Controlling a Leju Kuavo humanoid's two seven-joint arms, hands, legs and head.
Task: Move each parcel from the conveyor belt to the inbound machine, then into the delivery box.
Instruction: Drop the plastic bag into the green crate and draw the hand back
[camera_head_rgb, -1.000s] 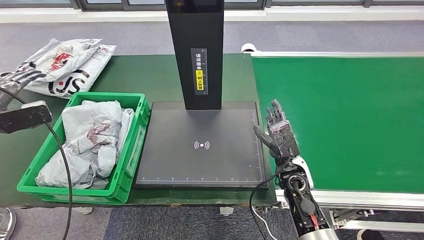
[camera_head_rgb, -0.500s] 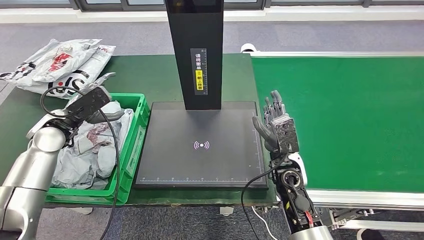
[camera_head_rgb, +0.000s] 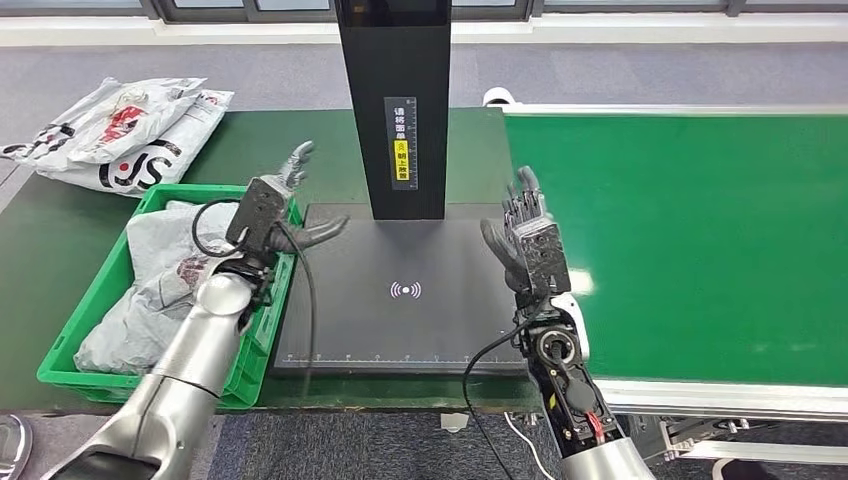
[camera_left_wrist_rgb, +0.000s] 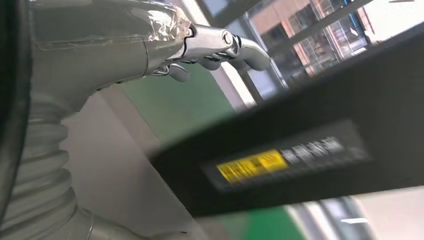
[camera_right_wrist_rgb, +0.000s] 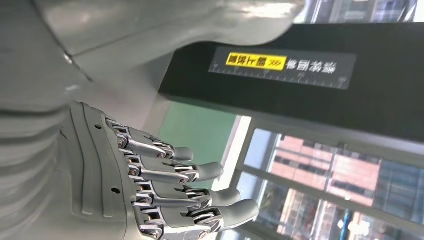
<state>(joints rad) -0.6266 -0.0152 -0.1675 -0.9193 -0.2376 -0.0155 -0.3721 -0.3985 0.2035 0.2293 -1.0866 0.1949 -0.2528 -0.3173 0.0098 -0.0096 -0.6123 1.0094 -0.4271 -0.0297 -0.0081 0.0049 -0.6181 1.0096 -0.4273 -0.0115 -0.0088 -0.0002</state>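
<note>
Several grey parcels lie in the green delivery box at the left. Two more white parcels lie on the table behind it. The black inbound machine pad with its black post is bare. The green conveyor belt carries no parcel. My left hand is raised over the pad's left edge beside the box, fingers spread, holding nothing. My right hand stands upright at the pad's right edge, fingers extended, also holding nothing.
The post's yellow label shows in both wrist views. A cable hangs along my left forearm. The belt's metal frame runs along the front right.
My left arm has swung from the far left across the box to the pad's left edge. My right hand has risen slightly and shifted left.
</note>
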